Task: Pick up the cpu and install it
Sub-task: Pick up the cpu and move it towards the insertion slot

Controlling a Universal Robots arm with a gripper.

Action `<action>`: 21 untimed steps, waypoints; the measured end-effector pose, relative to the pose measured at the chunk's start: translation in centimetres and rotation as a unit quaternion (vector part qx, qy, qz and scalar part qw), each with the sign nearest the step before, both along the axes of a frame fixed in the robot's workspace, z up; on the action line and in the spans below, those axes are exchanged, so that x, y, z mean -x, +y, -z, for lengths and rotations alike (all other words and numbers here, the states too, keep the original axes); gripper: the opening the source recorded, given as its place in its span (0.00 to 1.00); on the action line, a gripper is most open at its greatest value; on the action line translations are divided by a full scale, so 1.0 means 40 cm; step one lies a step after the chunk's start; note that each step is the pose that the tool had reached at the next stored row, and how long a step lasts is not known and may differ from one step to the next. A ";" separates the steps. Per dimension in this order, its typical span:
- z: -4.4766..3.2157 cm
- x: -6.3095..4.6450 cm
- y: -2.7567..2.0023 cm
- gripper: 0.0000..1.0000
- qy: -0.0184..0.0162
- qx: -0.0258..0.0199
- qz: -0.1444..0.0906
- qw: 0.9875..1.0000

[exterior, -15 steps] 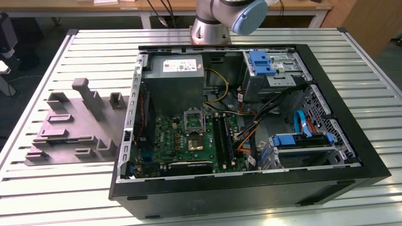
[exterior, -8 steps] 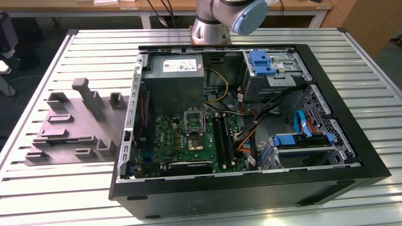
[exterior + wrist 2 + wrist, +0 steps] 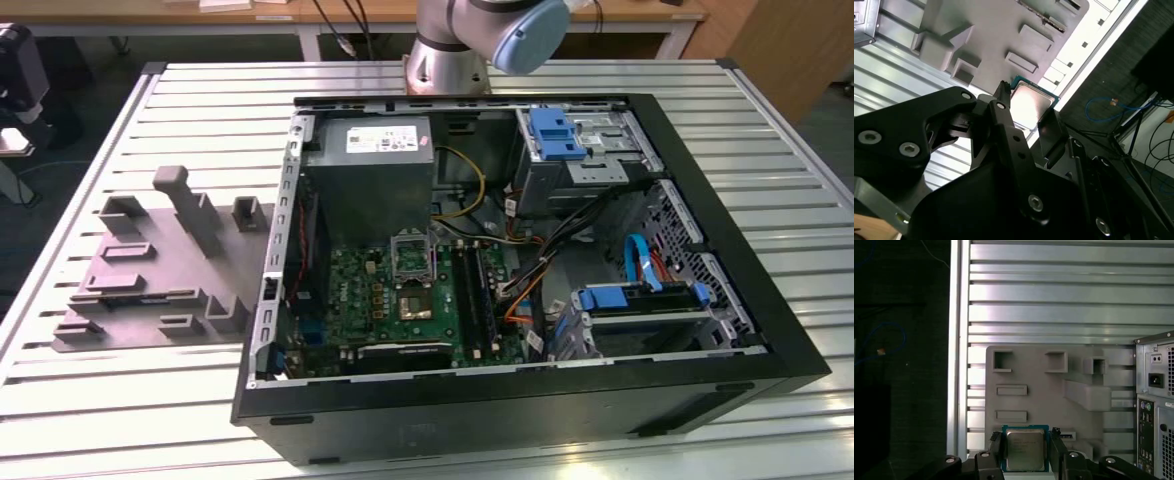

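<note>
Two fingers [image 3: 996,446] of my gripper [image 3: 1026,442] pinch the cpu [image 3: 1025,450] by its edges, above the grey fixture [image 3: 1054,390], computer case [image 3: 1154,405] beside.

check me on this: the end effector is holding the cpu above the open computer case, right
Not quite. The end effector holds the cpu above the grey fixture plate, not the computer case, which stands beside it. The first wrist view shows this.
</note>
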State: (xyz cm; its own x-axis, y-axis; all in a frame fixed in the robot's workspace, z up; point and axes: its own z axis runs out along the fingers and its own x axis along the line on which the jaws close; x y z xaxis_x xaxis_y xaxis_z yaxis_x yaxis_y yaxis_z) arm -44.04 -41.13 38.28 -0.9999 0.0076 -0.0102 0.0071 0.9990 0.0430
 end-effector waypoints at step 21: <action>0.000 -0.025 0.000 0.47 0.000 0.000 0.000 1.000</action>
State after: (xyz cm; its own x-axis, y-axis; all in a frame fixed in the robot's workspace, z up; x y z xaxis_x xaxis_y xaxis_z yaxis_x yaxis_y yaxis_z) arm -43.06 -41.13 38.27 -0.9999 0.0076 -0.0102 0.0072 0.9990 0.0430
